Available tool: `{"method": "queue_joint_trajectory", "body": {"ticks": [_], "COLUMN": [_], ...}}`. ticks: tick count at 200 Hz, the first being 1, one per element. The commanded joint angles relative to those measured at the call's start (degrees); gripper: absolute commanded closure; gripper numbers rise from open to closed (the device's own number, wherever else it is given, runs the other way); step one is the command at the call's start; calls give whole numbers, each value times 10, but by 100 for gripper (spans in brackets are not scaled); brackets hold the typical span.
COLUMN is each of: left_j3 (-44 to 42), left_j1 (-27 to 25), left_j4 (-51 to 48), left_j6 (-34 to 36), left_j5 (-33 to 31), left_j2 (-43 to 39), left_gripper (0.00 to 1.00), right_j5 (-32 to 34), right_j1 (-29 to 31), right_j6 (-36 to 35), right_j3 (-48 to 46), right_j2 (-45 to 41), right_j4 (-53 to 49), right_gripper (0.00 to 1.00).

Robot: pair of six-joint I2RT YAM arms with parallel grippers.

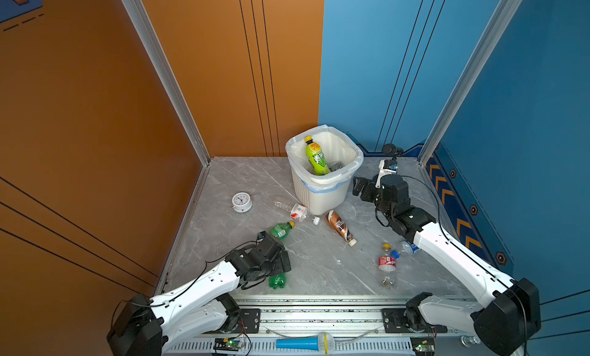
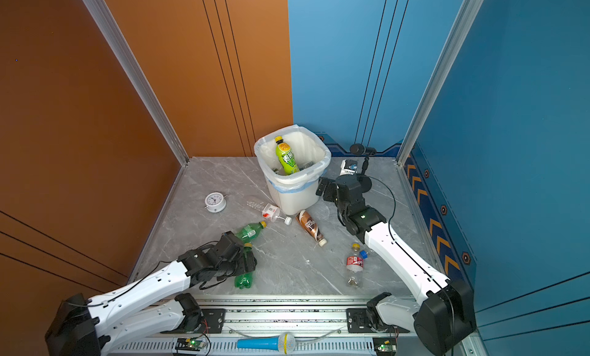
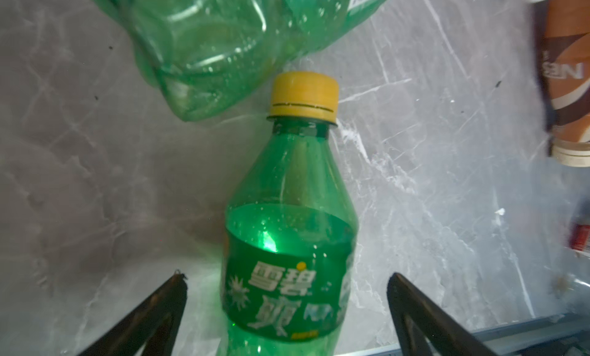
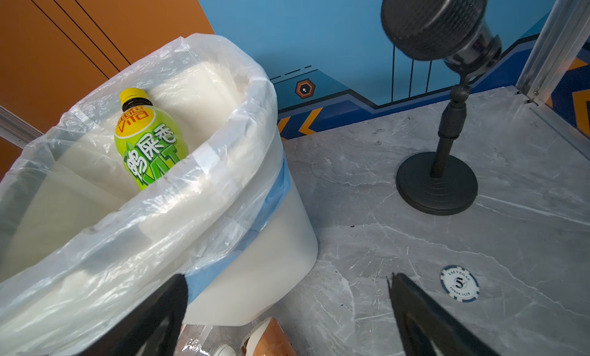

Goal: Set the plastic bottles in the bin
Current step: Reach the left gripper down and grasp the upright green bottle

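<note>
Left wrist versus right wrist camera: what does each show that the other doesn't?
Only left wrist: a green bottle with a yellow cap, lying between the jaws of the open left gripper, and a second green bottle whose base lies by that cap. Only right wrist: the bin with a yellow-green bottle inside, a black stand, a poker chip, and the open, empty right gripper. Both: the grey table and the brown bottle at the frame edge.

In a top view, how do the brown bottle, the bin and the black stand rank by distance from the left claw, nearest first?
1. Brown bottle, lying mid-table.
2. Bin, behind it, at the back.
3. Black stand, back right corner.
</note>
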Motion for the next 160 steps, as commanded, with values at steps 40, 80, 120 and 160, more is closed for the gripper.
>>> {"method": "queue_joint_trajectory", "body": {"ticks": [40, 80, 120, 160], "left_j3": [16, 20, 33, 63], "left_j1": [1, 1, 3, 4], "left_j4": [34, 35, 30, 15], "left_j6": [18, 16, 27, 43], "left_j5": [-9, -7, -4, -14], "left_j2": [83, 85, 75, 28], "left_gripper": [13, 33, 42, 50], "right_j5": [-11, -13, -19, -20], "right_j1": [-15, -21, -26, -29], "right_j6": [7, 14, 16, 17], "right_j3": [-9, -20, -27, -31], "right_j2": [-4, -11, -13, -15], "right_j4": [8, 11, 15, 17], "right_gripper": [0, 0, 0, 0]}}
